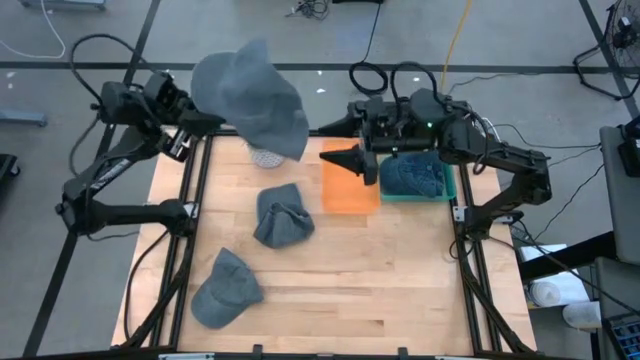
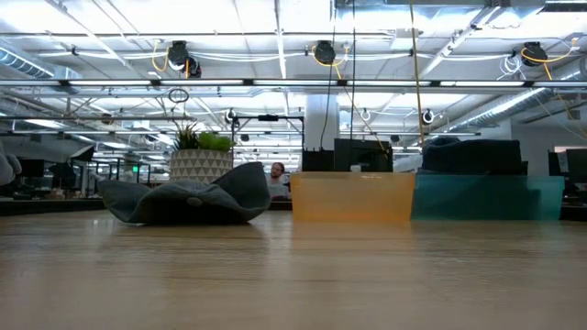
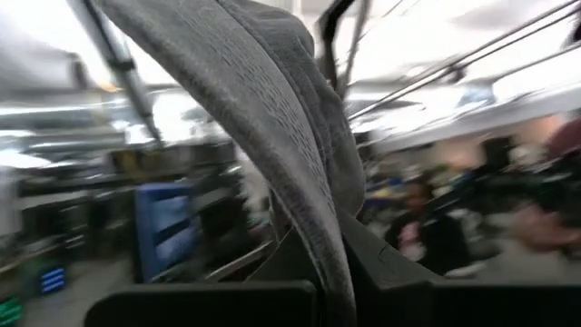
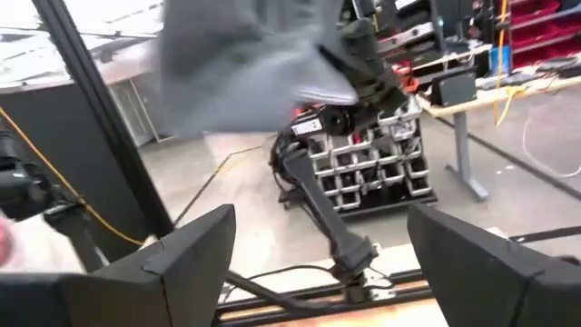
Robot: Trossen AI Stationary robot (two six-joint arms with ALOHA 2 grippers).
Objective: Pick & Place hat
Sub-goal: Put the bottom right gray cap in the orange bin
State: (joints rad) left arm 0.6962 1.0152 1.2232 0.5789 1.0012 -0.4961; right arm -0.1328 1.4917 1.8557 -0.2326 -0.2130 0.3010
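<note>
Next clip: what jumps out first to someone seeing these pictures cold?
The big grey hat held up in the air by the left pincer, over the table's far left corner, catches the eye first. Next come the orange bin and the teal bin at the far right, the teal one already holding a hat, with the right pincer open above the orange one. Two more hats lie on the table.

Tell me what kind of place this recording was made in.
Probably a robotics lab in an open industrial workspace: a wooden table in a metal frame, exposed ceiling pipes and lights, and a seated person at monitors beyond the table.
</note>
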